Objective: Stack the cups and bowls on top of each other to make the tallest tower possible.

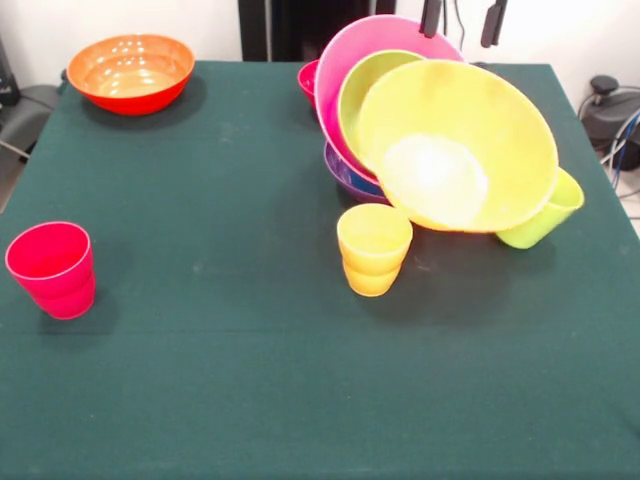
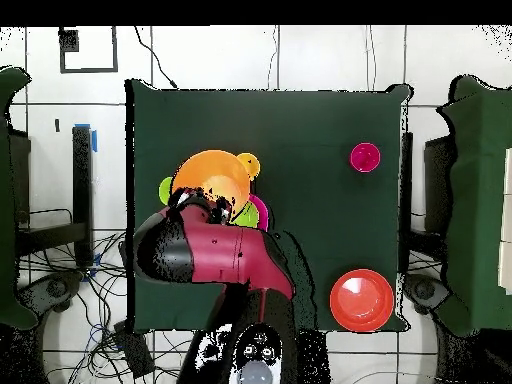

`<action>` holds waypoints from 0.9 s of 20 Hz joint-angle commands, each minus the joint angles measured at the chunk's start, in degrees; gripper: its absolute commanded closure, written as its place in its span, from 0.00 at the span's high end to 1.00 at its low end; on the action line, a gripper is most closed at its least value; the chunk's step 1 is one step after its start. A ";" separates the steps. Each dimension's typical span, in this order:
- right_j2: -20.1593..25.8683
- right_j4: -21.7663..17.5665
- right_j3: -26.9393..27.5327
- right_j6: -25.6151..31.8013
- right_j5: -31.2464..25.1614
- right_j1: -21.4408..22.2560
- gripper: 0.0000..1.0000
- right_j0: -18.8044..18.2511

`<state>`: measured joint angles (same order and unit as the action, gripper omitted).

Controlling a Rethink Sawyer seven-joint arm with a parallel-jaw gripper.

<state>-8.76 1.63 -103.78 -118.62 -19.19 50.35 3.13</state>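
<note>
The green cloth-covered table (image 1: 200, 400) takes up most of what I can see, and the red and black arm (image 2: 215, 255) reaches out over its robot-side half. At the top of the front view only two dark fingertips of the gripper (image 1: 461, 20) show, spread apart above the pile with nothing between them.

The tower (image 1: 430, 130) sits toward the robot's side of the table and has tipped right over toward the camera. The light orange bowl (image 1: 455, 145) faces outward, leaning against the lime green bowl (image 1: 365, 85), then the pink bowl (image 1: 345, 60), with the purple bowl (image 1: 345, 175) lowest. A sliver of the small red bowl (image 1: 308, 80) peeks out behind. The lime green cup (image 1: 540, 220) seems wedged under the orange bowl's rim, propping it.

Everything looks like thin, glossy, rigid plastic, so I'd judge it light and slippery. Thin rims are probably the best place to pinch, and a nudge could slide the whole lean apart.

The red-orange bowl (image 1: 130, 72) stands alone in a far corner. The yellow cup (image 1: 373, 248) stands upright just in front of the pile. The red cup (image 1: 52, 268) stands well apart near the other edge.
</note>
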 commanded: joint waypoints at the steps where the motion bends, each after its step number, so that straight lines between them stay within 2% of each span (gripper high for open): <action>1: 1.58 0.56 0.95 -7.94 -1.21 -3.14 1.00 0.86; 18: 1.85 0.75 0.72 -7.49 -1.01 -3.05 1.00 0.56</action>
<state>-9.70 1.63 -103.67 -118.62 -19.19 50.35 3.47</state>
